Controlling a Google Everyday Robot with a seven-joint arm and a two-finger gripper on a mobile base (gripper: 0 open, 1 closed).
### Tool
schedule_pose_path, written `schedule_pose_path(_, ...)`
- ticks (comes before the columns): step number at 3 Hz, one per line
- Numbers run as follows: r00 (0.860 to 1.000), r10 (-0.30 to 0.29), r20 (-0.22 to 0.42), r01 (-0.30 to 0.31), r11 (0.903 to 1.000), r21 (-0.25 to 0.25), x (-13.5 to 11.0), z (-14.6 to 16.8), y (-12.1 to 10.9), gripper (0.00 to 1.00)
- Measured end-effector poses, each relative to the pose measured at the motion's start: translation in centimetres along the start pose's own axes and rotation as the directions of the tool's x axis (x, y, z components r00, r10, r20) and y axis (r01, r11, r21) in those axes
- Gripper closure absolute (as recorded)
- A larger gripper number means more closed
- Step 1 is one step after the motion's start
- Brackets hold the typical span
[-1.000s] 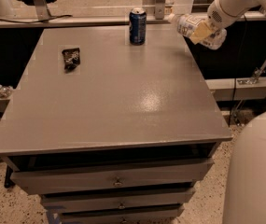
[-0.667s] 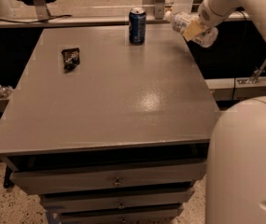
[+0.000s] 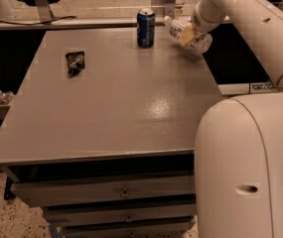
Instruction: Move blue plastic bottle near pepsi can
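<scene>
The blue plastic bottle (image 3: pixel 176 29) hangs tilted over the far right of the worktop (image 3: pixel 111 103). Its white cap points left toward the pepsi can (image 3: pixel 145 28), near it but apart. The claw (image 3: pixel 190 34) is closed around the bottle's middle, at the label. Whether the base touches the surface cannot be told.

Judgement: the plastic is thin, light and smooth, and likely to dent or slip under a hard squeeze. You do best to grip the labelled middle, where it balances. A black wrapper (image 3: pixel 75 62) lies well apart, to the left.
</scene>
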State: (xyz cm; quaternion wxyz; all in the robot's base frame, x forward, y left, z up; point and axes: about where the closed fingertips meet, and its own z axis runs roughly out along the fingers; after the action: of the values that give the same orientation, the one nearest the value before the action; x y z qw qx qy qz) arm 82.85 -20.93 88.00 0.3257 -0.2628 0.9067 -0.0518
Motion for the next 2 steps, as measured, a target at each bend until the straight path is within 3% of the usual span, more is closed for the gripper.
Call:
schedule_pose_path(1,1.000,0.004,0.015,-0.003,0.9992,-0.040,-1.4,1.3,2.0,1.00)
schedule_pose_path(2,1.000,0.004,0.025,-0.002,0.9956,-0.094,-2.3,2.1,3.7,0.82)
